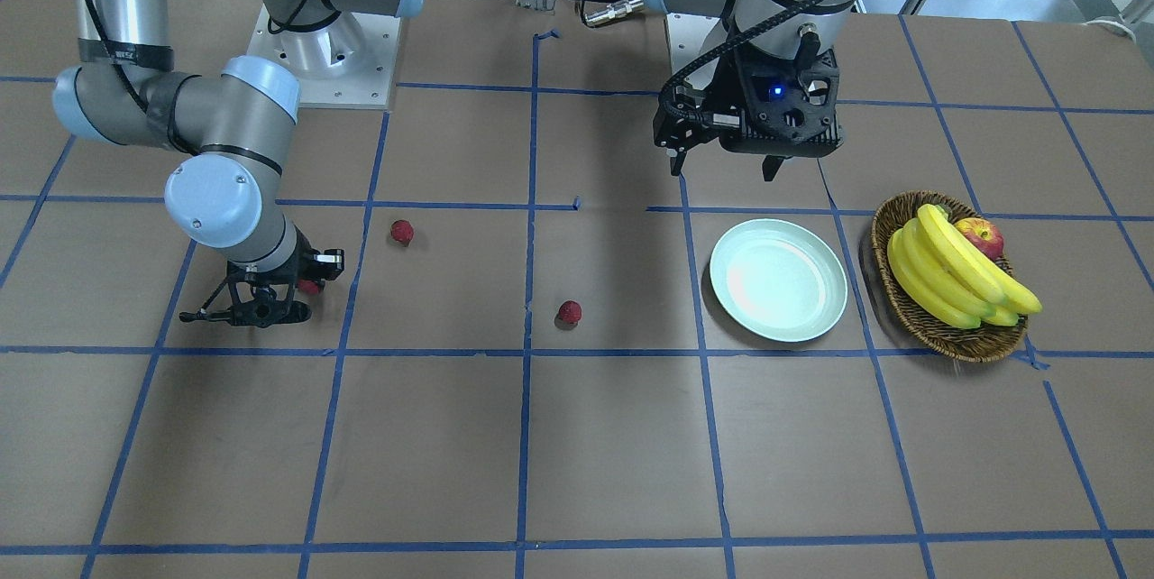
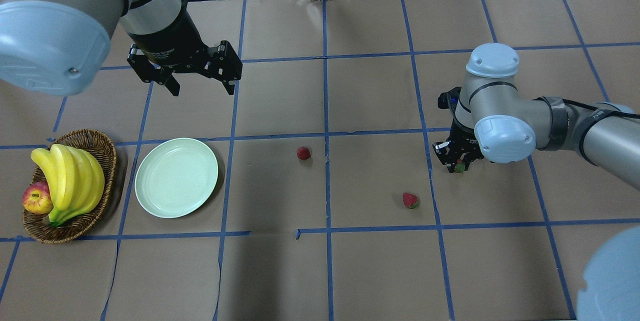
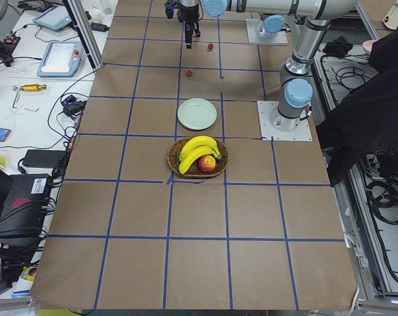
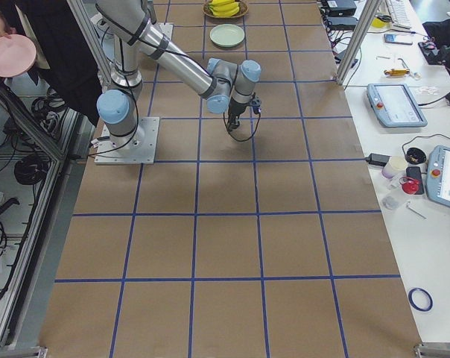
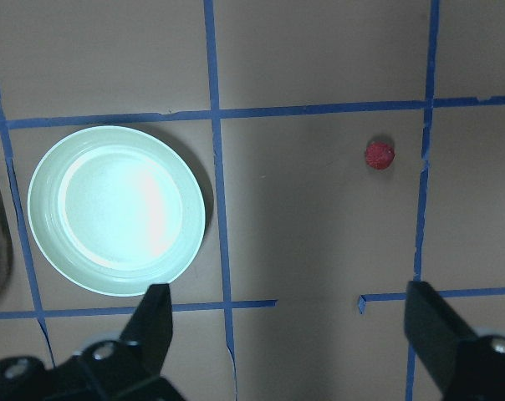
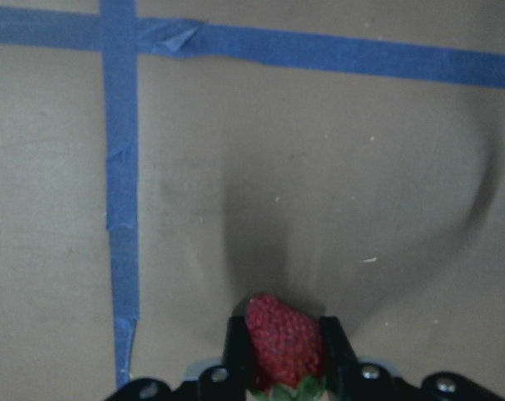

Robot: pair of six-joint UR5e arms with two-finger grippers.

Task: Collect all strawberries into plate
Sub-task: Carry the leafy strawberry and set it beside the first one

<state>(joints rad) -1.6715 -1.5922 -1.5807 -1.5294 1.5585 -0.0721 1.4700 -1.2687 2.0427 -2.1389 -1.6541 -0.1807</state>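
The pale mint-green plate (image 2: pixel 176 177) lies bare on the table, also in the front view (image 1: pixel 778 280) and the left wrist view (image 5: pixel 116 209). My right gripper (image 6: pixel 282 355) is shut on a red strawberry (image 6: pixel 282 334), low over the table at the right (image 2: pixel 459 166). Two more strawberries lie loose: one near the table's middle (image 2: pixel 303 152) (image 1: pixel 569 312) (image 5: pixel 380 154), one nearer my right arm (image 2: pixel 410 200) (image 1: pixel 402 232). My left gripper (image 2: pixel 202 90) hangs open and empty above the table beyond the plate (image 1: pixel 723 169).
A brown wicker basket (image 2: pixel 75 228) with yellow bananas (image 2: pixel 70 181) and a red-yellow apple (image 2: pixel 37 197) stands just left of the plate. Blue tape lines grid the brown table. The right arm's elbow (image 2: pixel 502 136) hangs over the right side.
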